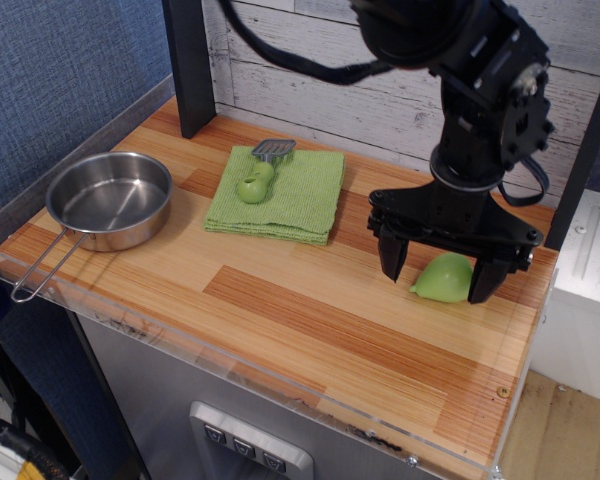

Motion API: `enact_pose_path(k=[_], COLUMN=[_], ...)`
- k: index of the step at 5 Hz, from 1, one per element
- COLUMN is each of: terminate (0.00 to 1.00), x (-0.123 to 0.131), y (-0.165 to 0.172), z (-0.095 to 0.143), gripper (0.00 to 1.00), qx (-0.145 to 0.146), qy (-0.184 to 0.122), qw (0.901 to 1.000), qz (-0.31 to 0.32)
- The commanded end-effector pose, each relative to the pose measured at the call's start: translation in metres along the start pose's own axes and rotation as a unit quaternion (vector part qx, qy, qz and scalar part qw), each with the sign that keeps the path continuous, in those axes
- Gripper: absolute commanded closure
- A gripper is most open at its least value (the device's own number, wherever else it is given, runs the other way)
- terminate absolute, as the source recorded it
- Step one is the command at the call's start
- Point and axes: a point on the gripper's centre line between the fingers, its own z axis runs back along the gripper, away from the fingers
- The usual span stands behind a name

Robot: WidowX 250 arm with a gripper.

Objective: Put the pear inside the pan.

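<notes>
The light-green pear [444, 279] lies on its side on the wooden table at the right, its pointed end facing left. My black gripper [436, 279] stands open over it, one finger on each side of the fruit, tips close to the tabletop. The fingers are spread wider than the pear and I see no contact with it. The shiny steel pan [109, 199] sits empty at the far left of the table, its wire loop handle reaching toward the front-left edge.
A green cloth [292, 201] lies at the back middle with a small green two-lobed item with a grey metal head [257, 176] on it. A dark post [188, 62] rises behind the pan. A clear strip edges the table's front [280, 380].
</notes>
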Motion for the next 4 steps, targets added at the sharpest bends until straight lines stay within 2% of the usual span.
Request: enact_pose_path(k=[1,3,4], terminate=[0.00,0.00,0.00], x=[0.0164,0.0107,0.0080], y=[-0.0049,-0.0028,-0.0031], z=[-0.0017,-0.0115,-0.0092], gripper=[0.00,0.00,1.00], qx=[-0.004,-0.006,-0.008], qy=[-0.016,-0.005,-0.012], qw=[0.9998,0.9999,0.9998], qz=[0.007,0.012,0.015])
